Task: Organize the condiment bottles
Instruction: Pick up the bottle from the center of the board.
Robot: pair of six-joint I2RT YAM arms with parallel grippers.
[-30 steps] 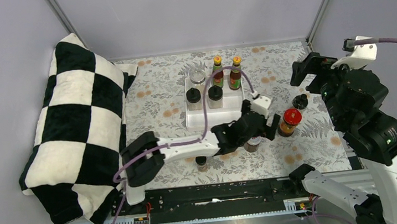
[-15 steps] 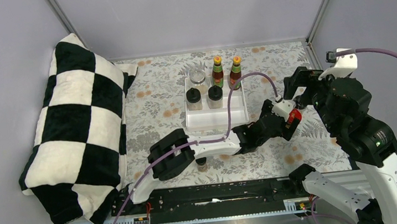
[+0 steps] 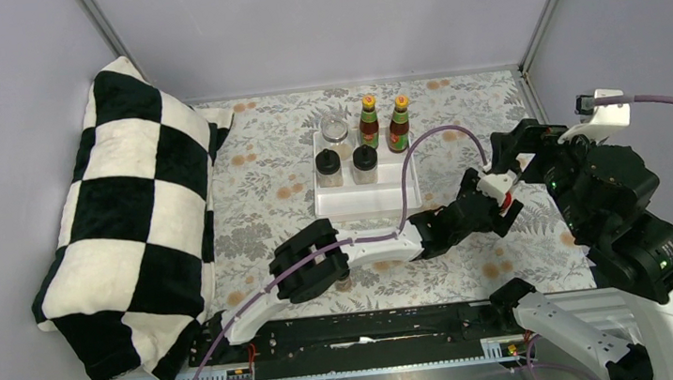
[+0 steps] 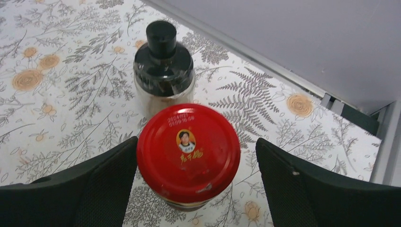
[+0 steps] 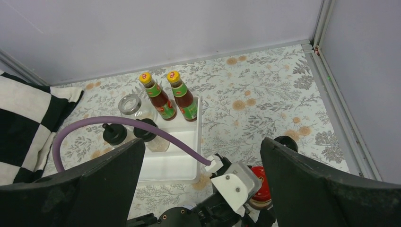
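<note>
A red-lidded jar (image 4: pixel 189 151) stands on the floral tablecloth between the fingers of my left gripper (image 4: pixel 196 156). The gripper is open: the left finger (image 4: pixel 94 184) sits close against the lid and a gap shows before the right one (image 4: pixel 307 184). A black-capped jar (image 4: pixel 163 71) stands just behind the red one. Two red-sauce bottles (image 3: pixel 369 120) (image 3: pixel 398 122), a clear-lidded jar (image 3: pixel 334 130) and two black-capped jars (image 3: pixel 328 166) (image 3: pixel 365 162) stand in the white tray (image 3: pixel 367 201). My right gripper (image 5: pixel 202 142) hangs open and empty, high above the left wrist.
A black-and-white chequered cushion (image 3: pixel 119 222) fills the left side of the table. The left arm's purple cable (image 3: pixel 431 138) arcs over the tray's right edge. Grey walls close in the back and right sides.
The left arm has reached further right, from the table's middle to the red-lidded jar, and its fingers now straddle it, slightly narrower. The right arm has shifted a little.
</note>
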